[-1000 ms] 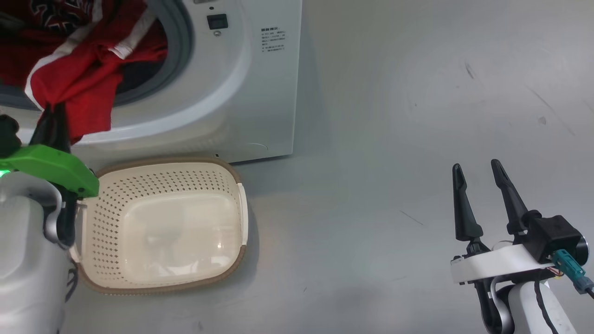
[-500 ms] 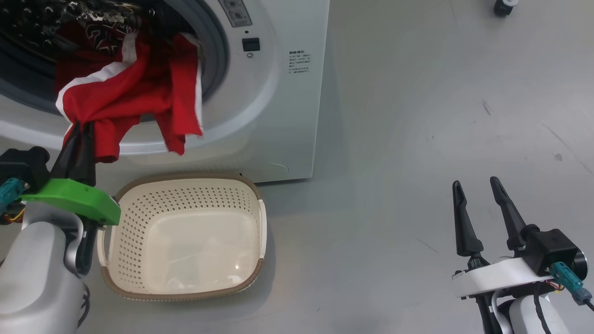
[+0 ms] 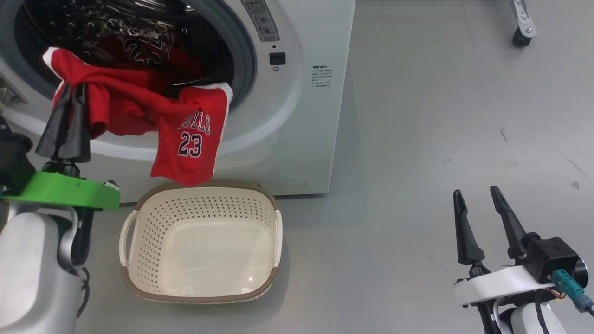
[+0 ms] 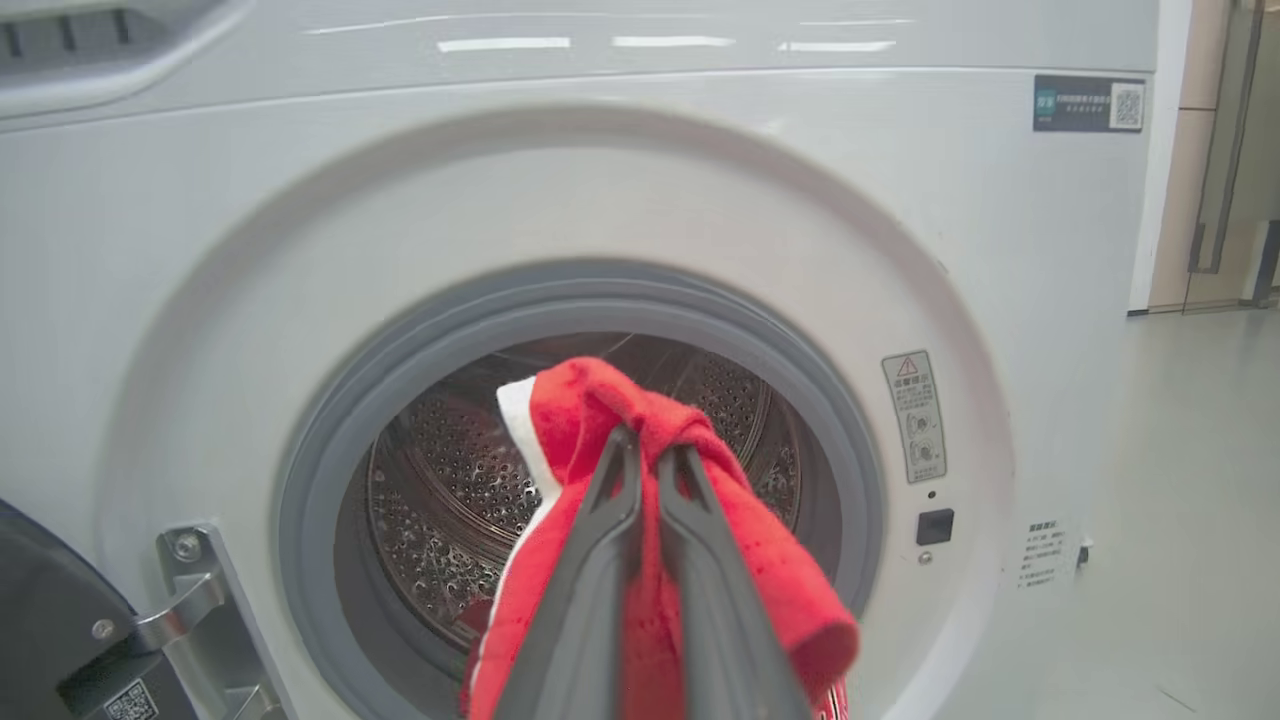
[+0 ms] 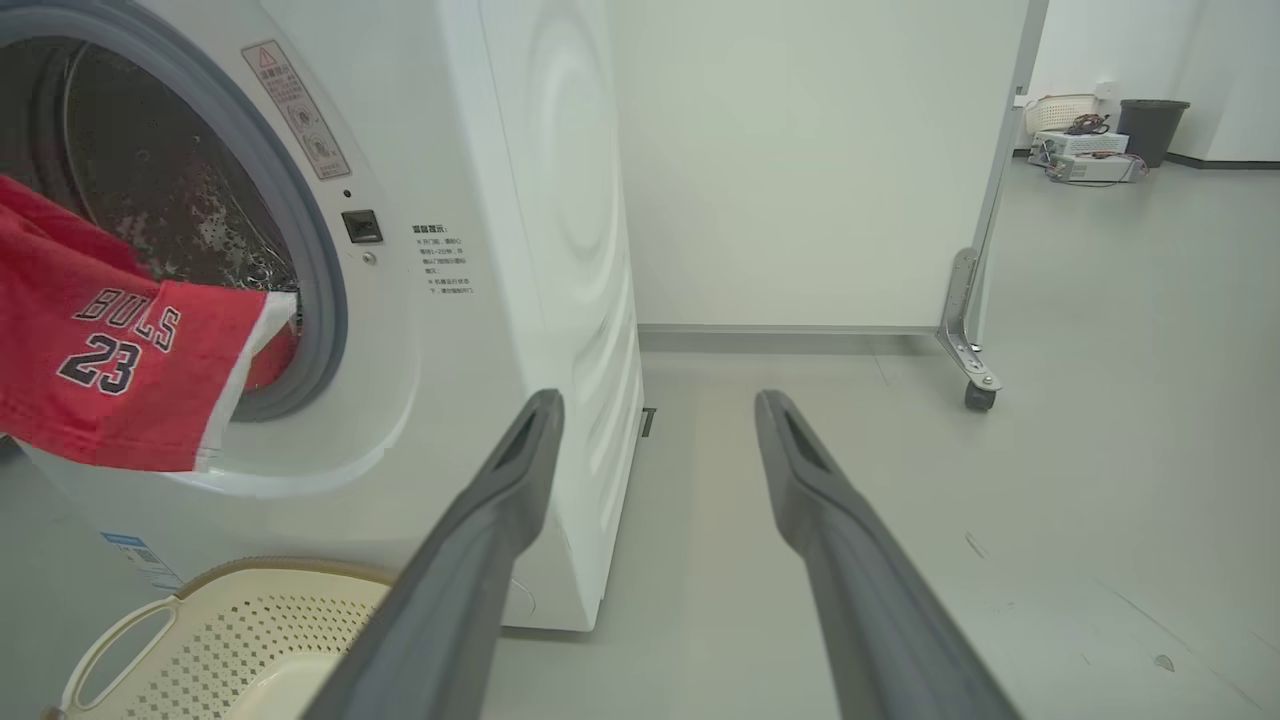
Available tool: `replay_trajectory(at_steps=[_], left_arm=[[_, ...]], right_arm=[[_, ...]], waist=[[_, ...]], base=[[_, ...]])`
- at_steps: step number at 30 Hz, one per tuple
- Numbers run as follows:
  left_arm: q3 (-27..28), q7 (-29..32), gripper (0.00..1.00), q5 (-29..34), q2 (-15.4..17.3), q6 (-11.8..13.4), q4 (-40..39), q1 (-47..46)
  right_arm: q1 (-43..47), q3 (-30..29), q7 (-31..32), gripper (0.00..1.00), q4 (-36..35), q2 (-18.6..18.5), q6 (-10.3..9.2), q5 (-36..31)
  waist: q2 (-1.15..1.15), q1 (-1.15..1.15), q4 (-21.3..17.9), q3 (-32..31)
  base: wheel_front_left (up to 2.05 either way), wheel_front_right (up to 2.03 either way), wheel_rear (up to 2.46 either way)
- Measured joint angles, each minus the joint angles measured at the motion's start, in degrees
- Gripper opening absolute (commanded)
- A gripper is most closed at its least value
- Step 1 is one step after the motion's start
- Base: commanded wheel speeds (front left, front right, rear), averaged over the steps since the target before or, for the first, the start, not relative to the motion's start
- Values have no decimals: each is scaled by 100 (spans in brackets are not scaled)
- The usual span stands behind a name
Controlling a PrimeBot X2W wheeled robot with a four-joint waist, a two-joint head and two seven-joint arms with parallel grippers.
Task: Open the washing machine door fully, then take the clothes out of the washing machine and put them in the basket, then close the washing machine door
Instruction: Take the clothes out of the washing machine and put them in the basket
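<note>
Since the earlier frame the head camera had swung, so the whole picture shifted; apart from that, the clothes had come further out of the drum, and a numbered jersey panel now hung clear over the lower lip of the opening.

The washing machine stood on the grey floor with its mouth open and the grey gasket exposed. In the left wrist view the washing machine door showed as a dark edge beside the hinge, swung away from the opening; how far could not be told.

The clothes lay partly in, partly out: one red bundle was draped from the drum to the left gripper, and more red cloth remained deeper inside; the hanging hem sat near the far rim of the basket in the head view, though how far above could not be told.

The basket stood on the floor against the foot of the machine, with no garment in it yet.

The left gripper's fingers were pressed together, pinching a fold of red cloth. The right gripper hung well apart to the right, fingers spread, holding nothing.

Assessment: extraction was under way — the garment was nearly free but still at the drum opening, so a move over the basket and release appeared to be next; the trailing cloth might snag on the gasket.
</note>
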Motion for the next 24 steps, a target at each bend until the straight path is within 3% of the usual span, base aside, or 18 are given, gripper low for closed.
replay_trajectory(at_steps=[7, 24], left_arm=[[148, -1, 0, 120, -54, -15, -464, 437], [-133, 29, 0, -23, -98, -15, 82, 1310]], right_arm=[[2, 131, -1, 100, 9, 3, 54, -27], [-10, 223, -1, 100, -2, 5, 108, -69]], waist=[[0, 0, 97, -92], [0, 0, -114, 143]], base=[[0, 0, 0], [0, 0, 0]])
